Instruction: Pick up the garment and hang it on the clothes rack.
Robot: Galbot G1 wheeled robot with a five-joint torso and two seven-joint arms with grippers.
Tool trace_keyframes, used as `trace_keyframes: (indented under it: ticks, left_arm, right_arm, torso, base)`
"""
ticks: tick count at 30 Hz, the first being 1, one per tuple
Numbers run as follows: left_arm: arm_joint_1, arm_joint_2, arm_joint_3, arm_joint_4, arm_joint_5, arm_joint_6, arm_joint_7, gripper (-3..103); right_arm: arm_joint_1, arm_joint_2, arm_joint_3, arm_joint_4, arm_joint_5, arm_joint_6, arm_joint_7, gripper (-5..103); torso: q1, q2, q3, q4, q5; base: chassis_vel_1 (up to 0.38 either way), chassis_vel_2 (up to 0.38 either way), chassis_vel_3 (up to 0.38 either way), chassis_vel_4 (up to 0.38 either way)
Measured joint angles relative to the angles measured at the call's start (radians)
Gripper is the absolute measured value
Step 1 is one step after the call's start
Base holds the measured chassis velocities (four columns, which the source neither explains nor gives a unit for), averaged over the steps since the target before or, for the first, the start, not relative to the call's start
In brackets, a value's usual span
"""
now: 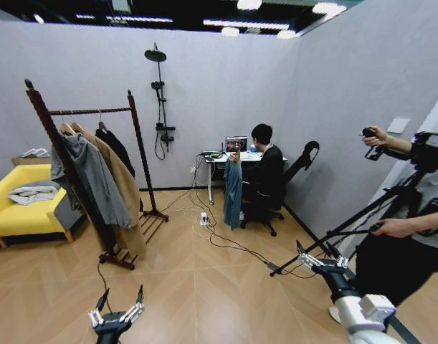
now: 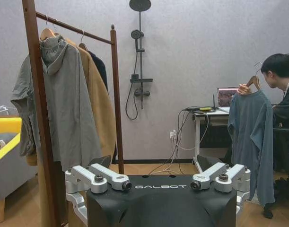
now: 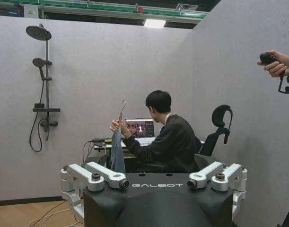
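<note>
The garment (image 1: 233,192) is a teal-blue top on a hanger, held up by a seated person's hand beside the desk at the back of the room. It also hangs in the left wrist view (image 2: 248,137) and edge-on in the right wrist view (image 3: 117,153). The clothes rack (image 1: 137,147) stands at the left with coats on its bar, and its post (image 2: 116,94) is close in the left wrist view. My left gripper (image 1: 122,295) (image 2: 159,182) is low and open, holding nothing. My right gripper (image 1: 319,256) (image 3: 157,182) is also open with nothing in it, far from the garment.
A grey hooded jacket (image 1: 97,179) and a tan coat (image 1: 125,190) hang on the rack. A yellow sofa (image 1: 21,208) is at the far left. Cables and a power strip (image 1: 203,218) cross the floor. A person with a tripod (image 1: 391,215) stands at the right; a shower stand (image 1: 160,100) is on the back wall.
</note>
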Motion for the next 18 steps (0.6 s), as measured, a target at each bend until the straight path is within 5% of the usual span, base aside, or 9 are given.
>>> trace_keyframes:
  ticks: [18]
  left_arm:
    - [0.000, 0.000, 0.000, 0.000, 0.000, 0.000, 0.000, 100]
  right_arm:
    - [-0.012, -0.010, 0.010, 0.005, 0.041, -0.020, -0.046, 100]
  torso:
    - [0.000, 0.000, 0.000, 0.0000, 0.0000]
  base:
    - [0.000, 0.000, 0.000, 0.000]
